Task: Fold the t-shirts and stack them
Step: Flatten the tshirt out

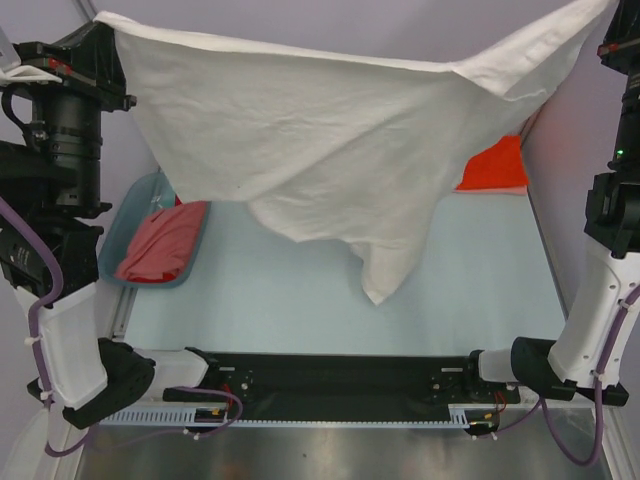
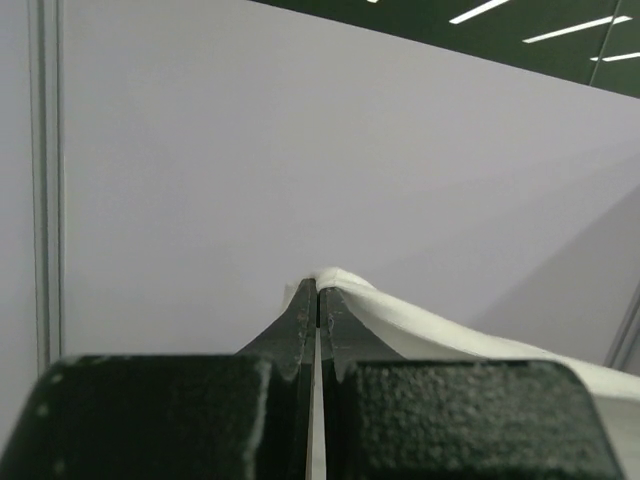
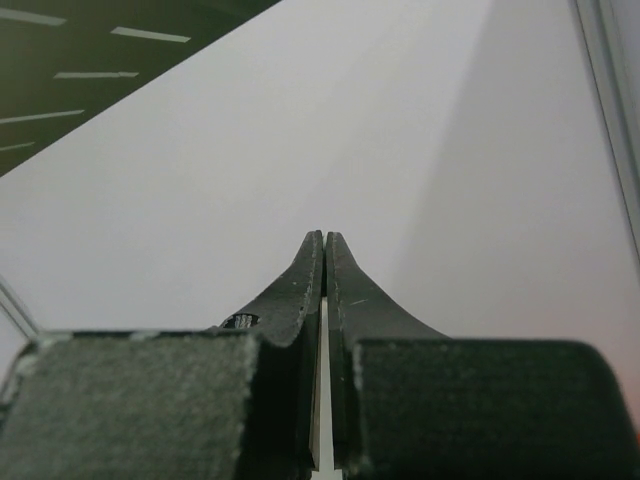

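— White cloth t-shirt [image 1: 330,150] hanging spread above pale table [image 1: 300,300], top corners clamped in closed left pincer [image 2: 318,300] and closed right pincer [image 3: 325,260]. Folded yet?
— Not yet. Orange-red tee [image 1: 495,165] far right, pink-red tee [image 1: 160,245] in blue-grey plastic basin [image 1: 125,215]; nothing stacked.

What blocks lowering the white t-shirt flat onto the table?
Nothing visible in the near middle of the table. A basin with a red shirt sits at its left edge, an orange-red shirt far right; the white t-shirt hides the far part.
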Motion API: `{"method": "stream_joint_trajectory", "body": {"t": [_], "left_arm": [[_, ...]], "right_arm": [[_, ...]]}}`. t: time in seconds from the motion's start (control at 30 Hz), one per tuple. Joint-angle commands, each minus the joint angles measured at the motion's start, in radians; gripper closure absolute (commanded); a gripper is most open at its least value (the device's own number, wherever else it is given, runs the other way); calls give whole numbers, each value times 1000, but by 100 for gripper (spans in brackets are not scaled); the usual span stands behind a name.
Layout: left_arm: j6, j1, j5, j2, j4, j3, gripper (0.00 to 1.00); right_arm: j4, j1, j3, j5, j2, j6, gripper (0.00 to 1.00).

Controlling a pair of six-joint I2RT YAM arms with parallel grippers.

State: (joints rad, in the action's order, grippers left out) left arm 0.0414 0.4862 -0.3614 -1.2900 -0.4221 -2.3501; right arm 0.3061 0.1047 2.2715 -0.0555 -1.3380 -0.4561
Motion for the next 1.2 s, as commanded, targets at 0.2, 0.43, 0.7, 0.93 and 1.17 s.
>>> {"method": "stream_joint_trajectory", "body": {"t": [0.2, 0.43, 0.7, 0.93, 1.17], "left_arm": [[2, -15, -21, 48, -20, -67, 100], [-168, -15, 96, 254, 49, 113, 100], [-210, -15, 256, 469, 8, 343, 100], [-143, -15, 243, 469, 16, 558, 100], [-132, -43, 136, 367, 35, 922, 100]], "right_arm": [[-8, 18, 114, -60, 13, 74, 100], [-6, 12, 63, -104, 178, 97, 100], [-35, -60, -168, -141, 456, 143, 100], [-4, -91, -233, -71, 357, 168, 100], [-191, -91, -636, 32, 267, 145, 100]]}}
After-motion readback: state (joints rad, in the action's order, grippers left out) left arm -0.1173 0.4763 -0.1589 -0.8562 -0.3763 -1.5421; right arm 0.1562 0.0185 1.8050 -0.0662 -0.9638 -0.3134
